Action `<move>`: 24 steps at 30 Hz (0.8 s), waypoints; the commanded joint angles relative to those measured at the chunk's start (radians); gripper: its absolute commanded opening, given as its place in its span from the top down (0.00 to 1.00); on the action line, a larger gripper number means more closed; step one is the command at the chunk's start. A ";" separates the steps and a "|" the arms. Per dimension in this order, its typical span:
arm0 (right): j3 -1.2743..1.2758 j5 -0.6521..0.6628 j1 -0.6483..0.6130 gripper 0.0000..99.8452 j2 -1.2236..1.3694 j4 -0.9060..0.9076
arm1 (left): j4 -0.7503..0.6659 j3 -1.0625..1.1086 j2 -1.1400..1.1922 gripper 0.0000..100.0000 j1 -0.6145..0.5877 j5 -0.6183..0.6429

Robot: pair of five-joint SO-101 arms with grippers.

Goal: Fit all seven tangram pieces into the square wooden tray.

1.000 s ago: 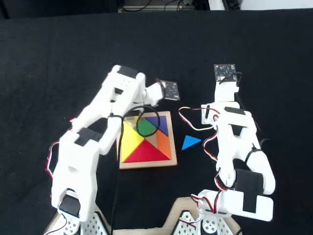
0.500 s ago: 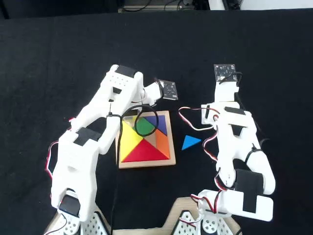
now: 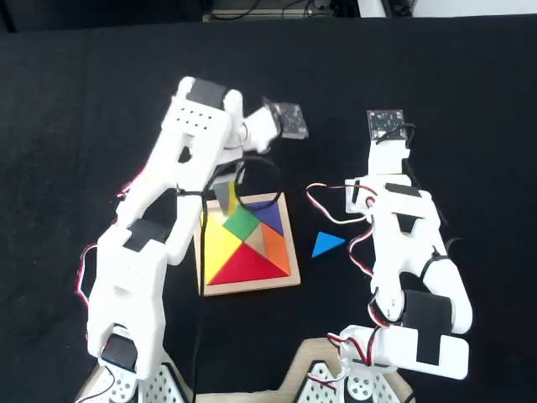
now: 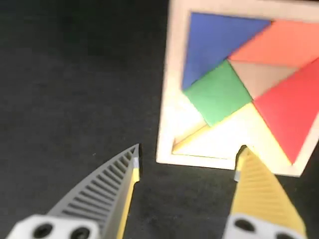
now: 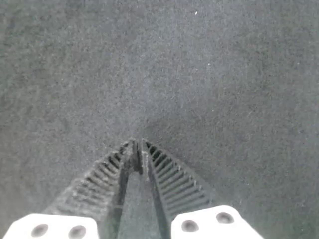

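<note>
We see the wooden tray [image 3: 252, 288] on black cloth [image 3: 84, 101]. The left arm [image 3: 180, 176] leans over the tray's left edge and far left corner. Right of the tray lies a blue triangle [image 3: 326, 243], with the right arm [image 3: 403, 243] just past it. Bare cloth lies open in front of the tray's near edge.

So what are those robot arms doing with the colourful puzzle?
They are doing a tangram puzzle. The left pincer hangs open just over one edge of the wooden tray, which already holds several coloured pieces. A small blue triangle lies outside on the black cloth, between the tray and the right arm, not yet fitted in. The right pincer is shut over bare cloth, holding nothing.
</note>
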 commanded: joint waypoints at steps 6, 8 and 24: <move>-0.061 0.009 -0.018 0.99 -0.002 -0.017 | 0.020 0.053 -0.535 0.69 -0.021 0.502; -0.061 0.009 -0.018 0.99 -0.002 -0.017 | 0.015 0.213 -0.752 0.69 -0.007 0.559; -0.257 0.101 -0.060 0.92 -0.163 0.381 | -0.419 1.317 -1.560 0.69 -0.495 0.936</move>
